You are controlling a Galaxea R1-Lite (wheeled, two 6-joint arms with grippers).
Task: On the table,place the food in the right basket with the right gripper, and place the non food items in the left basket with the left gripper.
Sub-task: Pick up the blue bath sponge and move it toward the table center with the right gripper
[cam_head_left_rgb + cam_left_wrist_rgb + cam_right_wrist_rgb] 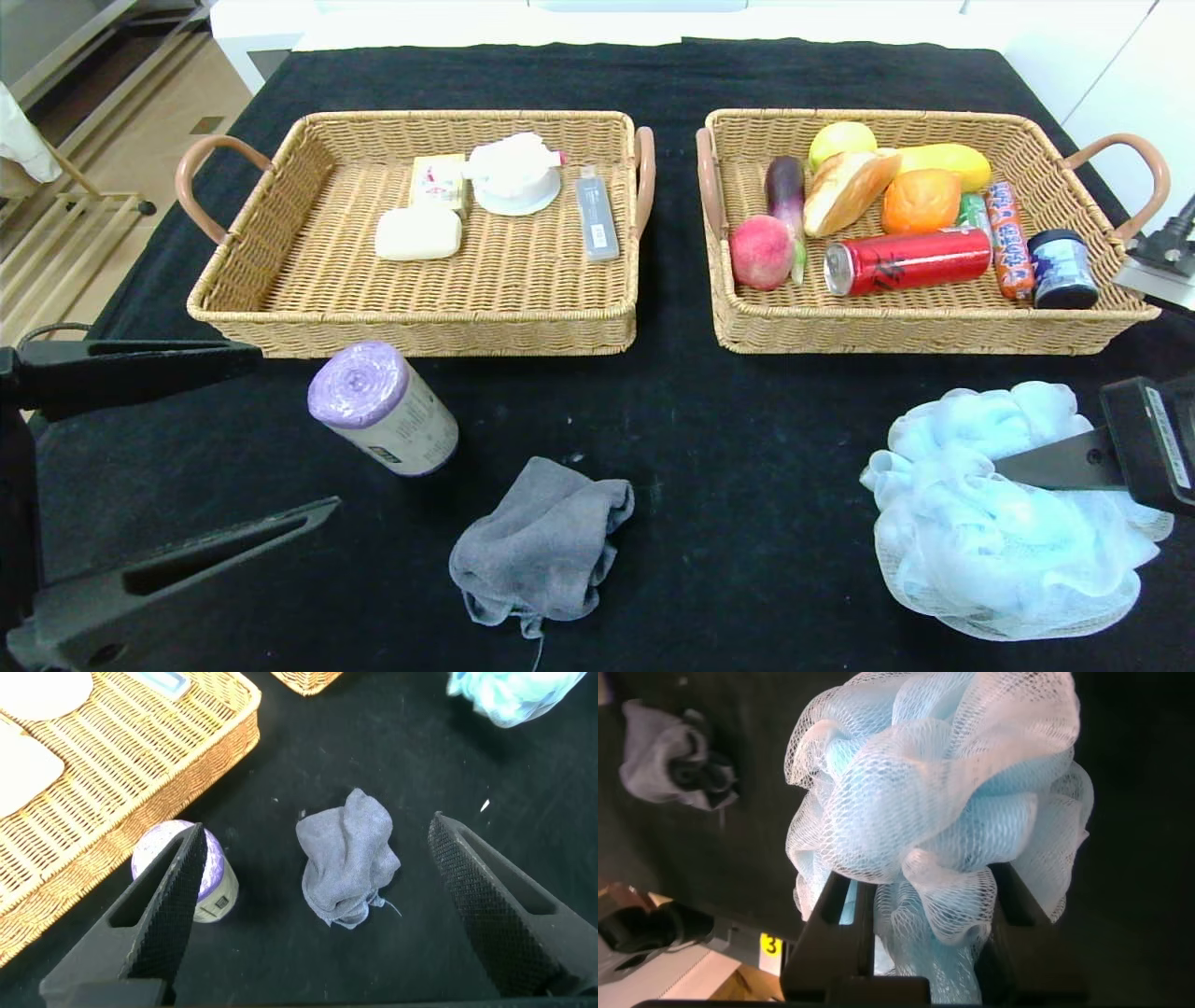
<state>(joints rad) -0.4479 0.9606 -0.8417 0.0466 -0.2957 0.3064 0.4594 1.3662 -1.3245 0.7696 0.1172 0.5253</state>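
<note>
Your wide-open, empty left gripper [308, 905] at eight o'clock faces the purple roll [383, 408] and grey cloth [541, 551], both unsorted, while your right gripper [920, 924], at four o'clock, pinches the blue mesh sponge [1008, 513], a non-food left-basket [280, 243] item.

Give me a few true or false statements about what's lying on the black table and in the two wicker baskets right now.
1. The purple-topped roll lies inside the left wicker basket. False: it lies on the table in front of it.
2. The red drink can lies on its side in the right wicker basket. True.
3. The right gripper has its jaws around the pale blue mesh bath sponge. True.
4. The crumpled grey cloth sits between the left gripper's closed jaws. False: the jaws are wide open.
</note>
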